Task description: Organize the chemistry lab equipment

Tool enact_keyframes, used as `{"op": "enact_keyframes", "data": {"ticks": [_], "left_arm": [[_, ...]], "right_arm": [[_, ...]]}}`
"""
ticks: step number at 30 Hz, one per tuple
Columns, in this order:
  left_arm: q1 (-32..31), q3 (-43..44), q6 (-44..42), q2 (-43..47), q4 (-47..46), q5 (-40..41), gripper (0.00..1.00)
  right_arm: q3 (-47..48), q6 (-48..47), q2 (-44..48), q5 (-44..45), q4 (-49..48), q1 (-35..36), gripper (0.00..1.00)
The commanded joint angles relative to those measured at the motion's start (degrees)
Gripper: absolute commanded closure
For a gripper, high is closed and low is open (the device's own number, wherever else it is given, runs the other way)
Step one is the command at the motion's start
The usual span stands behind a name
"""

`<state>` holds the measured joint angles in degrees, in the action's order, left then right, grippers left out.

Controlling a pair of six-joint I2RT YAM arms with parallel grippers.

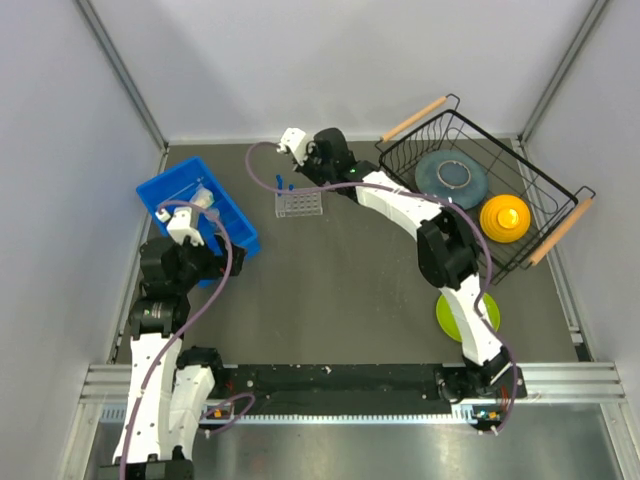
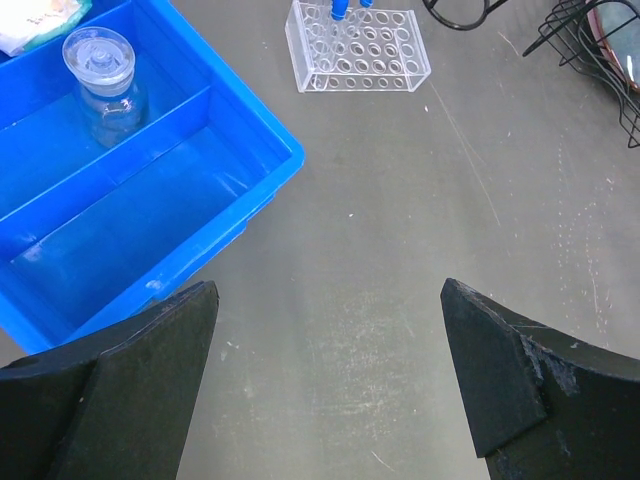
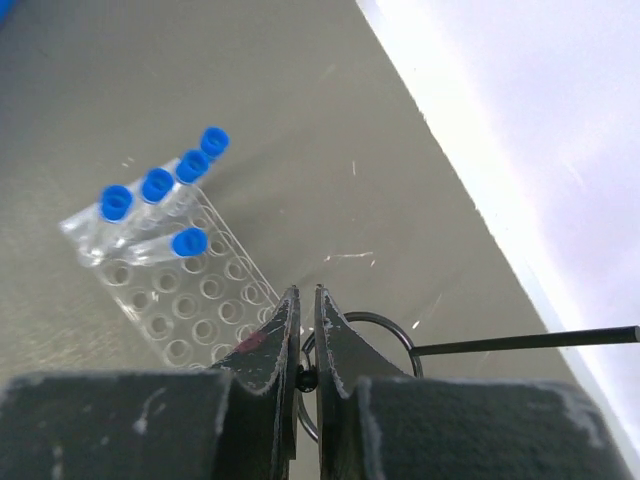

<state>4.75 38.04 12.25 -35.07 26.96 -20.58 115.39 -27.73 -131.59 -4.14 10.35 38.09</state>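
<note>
On the grey table [image 1: 330, 300], the blue bin [image 2: 100, 230] lies just left of my left gripper [image 2: 330, 370] and does not touch it. The fingers of this gripper stand wide apart over bare table and hold nothing. Farther away, near the back wall, the clear square grid rack [image 3: 190, 300] rests flat, just left of my right gripper [image 3: 305, 335] and apart from its fingers. The black wire ring stand [image 3: 400, 335] is right at these fingers: its ring curves out beside the tips and a straight rod runs off to the right. The two fingers are almost together, and the wire passes through the thin slit between them, so I read them as clamped on it. A small clear jar with a stopper [image 2: 100, 85] stands in one compartment of the bin. Five tubes with blue caps [image 3: 157, 184] lean in holes at one end of the rack.
</note>
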Motion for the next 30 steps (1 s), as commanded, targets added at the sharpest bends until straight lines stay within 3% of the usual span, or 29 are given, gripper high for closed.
{"op": "enact_keyframes", "data": {"ticks": [1, 8, 15, 17, 22, 27, 30], "left_arm": [[0.17, -0.51, 0.41, 1.23, -4.01, -4.18, 0.01], [0.17, -7.09, 1.01, 6.59, -17.45, -23.59, 0.01], [-1.75, -7.37, 10.31, 6.15, -30.98, -31.8, 0.04], [-3.51, -6.23, 11.82, 5.46, -33.81, -31.72, 0.04], [-15.28, -1.14, 11.13, 2.64, -30.75, -28.04, 0.08], [-30.73, 0.89, 7.0, -0.96, -27.22, -17.23, 0.18], [-35.94, 2.47, 4.1, -3.68, -22.22, -10.9, 0.21]], "right_arm": [[4.75, -1.64, 10.55, -1.13, 2.55, 1.9, 1.0], [4.94, 11.88, 20.48, -13.58, 14.24, 3.22, 1.0], [-5.6, 30.07, 32.51, -27.13, 17.6, 3.31, 1.0], [-9.82, 34.29, 34.2, -31.27, 17.34, 3.31, 1.0], [-18.87, 39.67, 38.68, -36.63, 13.65, 3.22, 1.0], [-25.55, 45.12, 41.41, -40.32, 9.69, 3.22, 1.0], [-27.84, 46.88, 42.82, -41.47, 8.02, 3.22, 1.0]]}}
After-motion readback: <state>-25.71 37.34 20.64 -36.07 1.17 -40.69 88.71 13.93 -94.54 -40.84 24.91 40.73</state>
